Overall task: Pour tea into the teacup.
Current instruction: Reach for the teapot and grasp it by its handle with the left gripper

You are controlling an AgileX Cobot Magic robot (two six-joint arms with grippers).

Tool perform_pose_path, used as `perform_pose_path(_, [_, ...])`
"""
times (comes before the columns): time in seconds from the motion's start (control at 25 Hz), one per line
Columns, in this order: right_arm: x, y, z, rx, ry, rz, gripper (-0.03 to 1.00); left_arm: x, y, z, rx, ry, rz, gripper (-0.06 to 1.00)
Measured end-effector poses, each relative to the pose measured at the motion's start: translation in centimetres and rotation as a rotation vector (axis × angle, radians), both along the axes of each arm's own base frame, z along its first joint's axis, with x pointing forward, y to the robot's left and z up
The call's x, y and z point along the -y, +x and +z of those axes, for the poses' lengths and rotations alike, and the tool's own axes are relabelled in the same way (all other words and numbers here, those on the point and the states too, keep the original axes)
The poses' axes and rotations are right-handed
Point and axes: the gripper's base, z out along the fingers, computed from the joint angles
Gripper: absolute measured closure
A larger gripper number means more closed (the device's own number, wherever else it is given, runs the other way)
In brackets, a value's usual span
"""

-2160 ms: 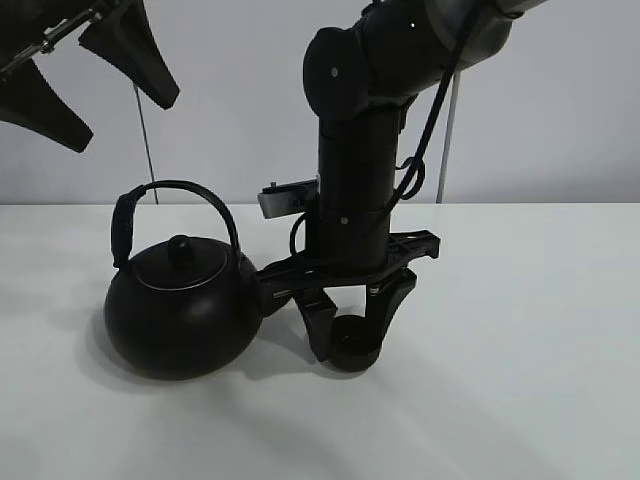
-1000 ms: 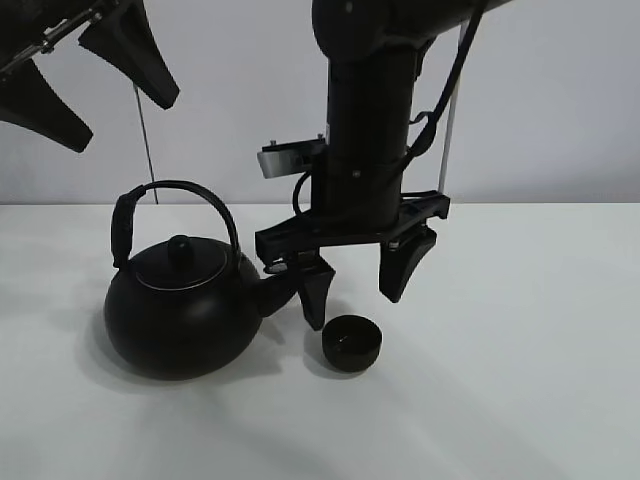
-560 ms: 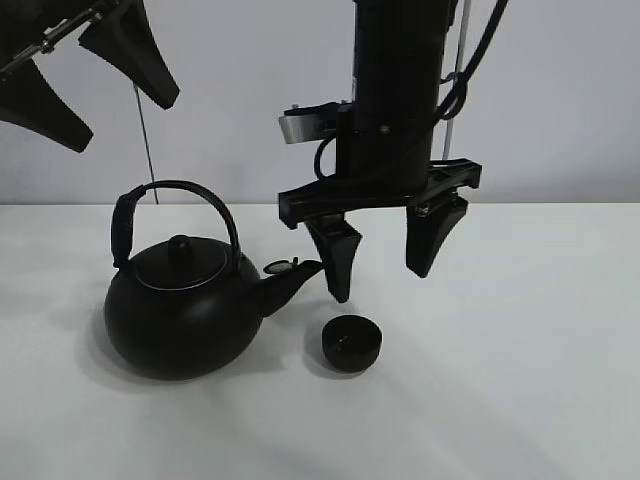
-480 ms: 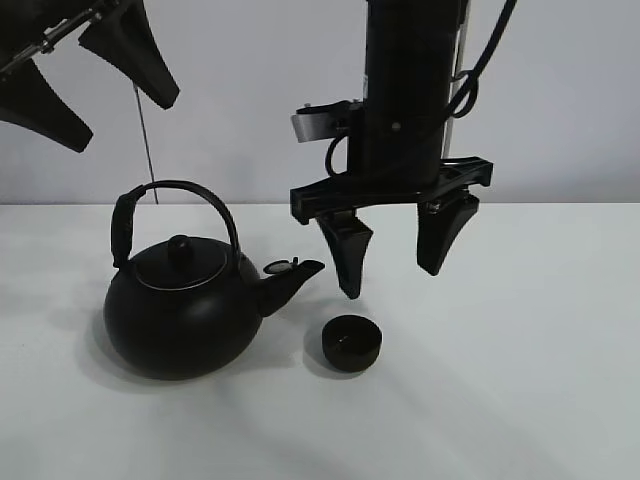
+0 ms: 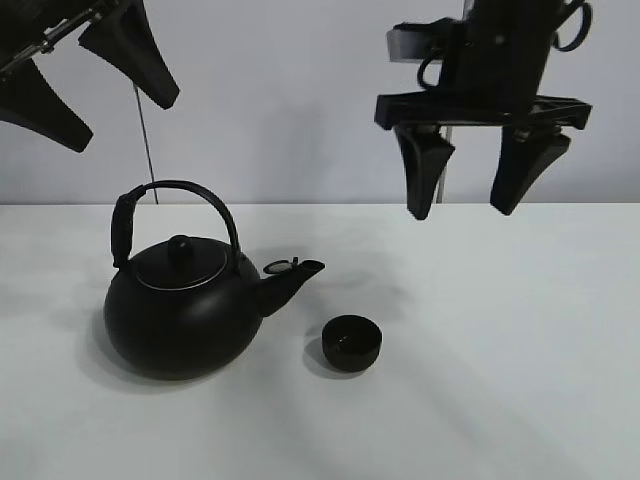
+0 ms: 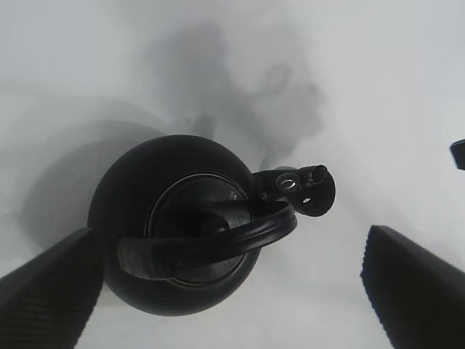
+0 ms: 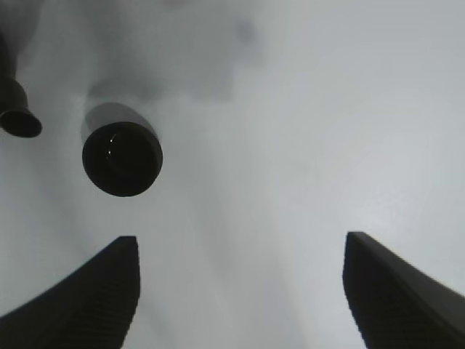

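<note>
The small black teacup (image 5: pixel 351 342) stands upright on the white table, just right of the spout of the big black kettle (image 5: pixel 180 310). In the right wrist view the teacup (image 7: pixel 122 158) lies well below the fingers. My right gripper (image 5: pixel 470 190) hangs open and empty high above the table, up and to the right of the teacup. My left gripper (image 5: pixel 90 85) is open too, raised at the top left above the kettle. The left wrist view looks straight down on the kettle (image 6: pixel 182 233) with its arched handle and spout, between the open fingers (image 6: pixel 414 280).
The white table (image 5: pixel 520 380) stretches to the right and front of the cup. A plain pale wall stands behind, with thin dark cables hanging down it.
My right gripper let go of the teacup, rose straight up off it, then swung up and to the right. The teacup stays on the table; the kettle and left gripper have not moved.
</note>
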Motion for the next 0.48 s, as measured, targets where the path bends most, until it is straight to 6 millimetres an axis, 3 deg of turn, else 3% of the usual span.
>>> perform_pose_path(0.28, [5.4,-2.6,3.7,0.045,0.086,-0.106,0.43,0.0,0.0,0.0,0.000,0.000,0.000,0.25])
perform_pose_path(0.48, [8.1,-4.1,6.7,0.121,0.107,-0.164,0.43,0.0,0.0,0.0,0.000,0.000,0.000,0.25])
